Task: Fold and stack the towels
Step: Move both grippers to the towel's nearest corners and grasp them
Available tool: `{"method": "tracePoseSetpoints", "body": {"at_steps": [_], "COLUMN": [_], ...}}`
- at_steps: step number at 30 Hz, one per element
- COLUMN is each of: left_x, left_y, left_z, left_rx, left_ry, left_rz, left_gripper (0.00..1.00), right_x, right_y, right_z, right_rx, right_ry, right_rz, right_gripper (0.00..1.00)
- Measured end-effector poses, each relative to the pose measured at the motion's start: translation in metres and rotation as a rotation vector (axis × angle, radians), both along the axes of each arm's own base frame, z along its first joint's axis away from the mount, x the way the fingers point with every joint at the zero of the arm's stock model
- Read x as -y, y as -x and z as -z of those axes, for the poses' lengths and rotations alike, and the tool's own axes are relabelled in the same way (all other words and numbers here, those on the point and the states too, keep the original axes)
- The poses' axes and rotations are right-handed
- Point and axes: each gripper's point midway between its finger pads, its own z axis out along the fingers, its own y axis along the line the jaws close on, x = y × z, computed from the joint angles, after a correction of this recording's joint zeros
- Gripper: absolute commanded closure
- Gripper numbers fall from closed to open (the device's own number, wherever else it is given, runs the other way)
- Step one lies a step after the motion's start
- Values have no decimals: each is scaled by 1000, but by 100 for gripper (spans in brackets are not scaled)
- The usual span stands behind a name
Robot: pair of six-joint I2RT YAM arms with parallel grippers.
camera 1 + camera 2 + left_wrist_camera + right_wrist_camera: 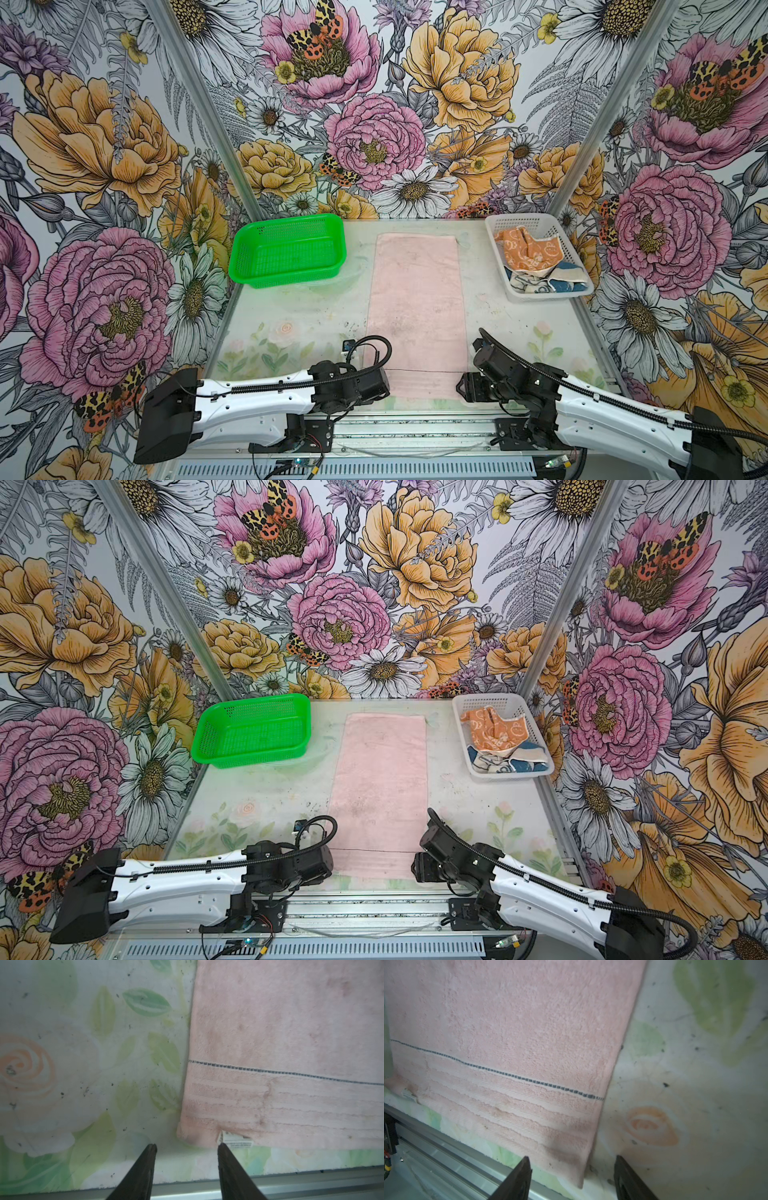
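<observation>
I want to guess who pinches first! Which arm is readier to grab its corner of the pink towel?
Probably the right. The pink towel has its near corner between the open fingers of the right tool, while the left tool has its tips just short of its corner.

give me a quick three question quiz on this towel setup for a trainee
1. True or false: the pink towel lies flat on the table, between the green basket and the white basket.
2. Where is the orange towel? A) green basket B) white basket C) table
3. Fill the gap: the left gripper and the right gripper, both open, sit at the pink towel's two ___ corners (near or far from the robot).
Key: 1 true; 2 B; 3 near
</observation>
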Motion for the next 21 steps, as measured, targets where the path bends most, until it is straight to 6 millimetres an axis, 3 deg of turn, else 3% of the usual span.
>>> {"method": "tracePoseSetpoints", "body": {"at_steps": [3, 17, 21], "left_x": [0, 4, 6], "left_y": [0, -8, -10], "left_z": [1, 22, 26], "left_rx": [-1, -14, -18], "left_ry": [-3, -48, -51], "left_rz": [0, -9, -8], "left_gripper": [53, 57, 58], "right_x": [-1, -5, -5], "right_y": [2, 11, 11], "right_z": [2, 3, 4], "right_rx": [-10, -24, -25], "right_ry": [5, 3, 9], "right_rz": [0, -12, -5], "right_gripper": [46, 52, 60]}}
